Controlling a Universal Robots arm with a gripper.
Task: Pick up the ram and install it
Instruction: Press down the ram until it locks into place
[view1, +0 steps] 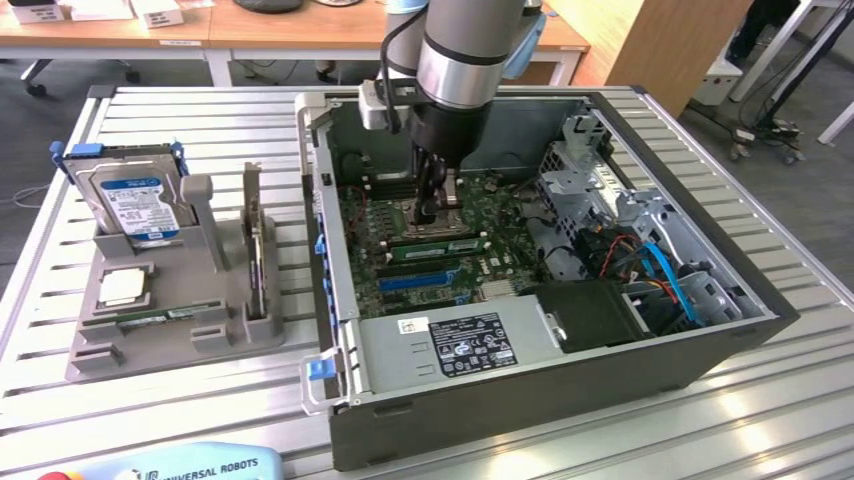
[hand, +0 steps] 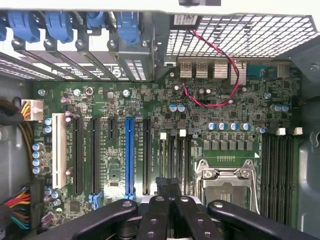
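**A:** While the ram (view1: 430, 241) lies flat in a motherboard (hand: 100, 100) slot, is it seated?

**B:** I can't tell. The gripper (view1: 427, 212) stands just above it inside the computer case (view1: 534, 400), fingers (hand: 172, 192) pressed together, holding nothing I can see.

**A:** Risk?

**B:** I'd judge that an uneven push leaves one end raised, or the fingertips slip onto the CPU socket (hand: 225, 185) just beside it.

The slatted metal surface (view1: 200, 400) carries an open computer case (view1: 534, 390) at frame centre-right and a grey parts holder (view1: 174, 345) at left.
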